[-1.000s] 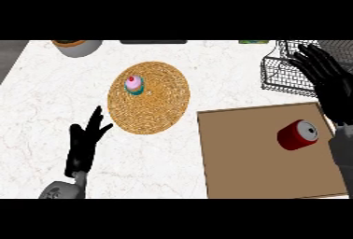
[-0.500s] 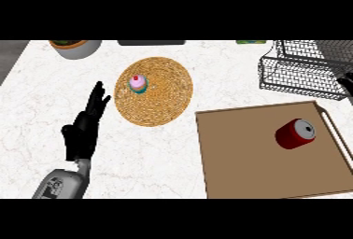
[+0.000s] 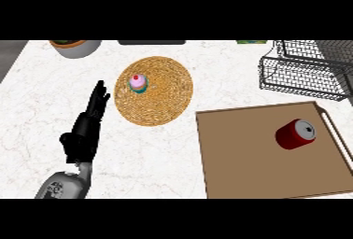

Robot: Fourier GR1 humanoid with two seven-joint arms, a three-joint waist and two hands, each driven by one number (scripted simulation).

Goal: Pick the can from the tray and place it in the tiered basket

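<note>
1. The left hand (image 3: 82, 133) is held with its fingers (image 3: 98, 100) straight and released, nothing grasped; it is judged to be kept resting at the lower left, as the can lies on the other side
2. The can (image 3: 296, 134) stands upright on the tray (image 3: 255, 163), well to the right of those fingertips, not yet picked
3. The basket (image 3: 303, 70) is set beyond the tray, far right of the fingertips; a mat (image 3: 165, 102) bearing a cupcake (image 3: 138, 83) is found just right of them
4. The right hand is not shown, so its fingers cannot be told; a second ago it was seen over the basket, half a second ago only at the right edge. The left fingers, spread then, are now drawn together
</note>
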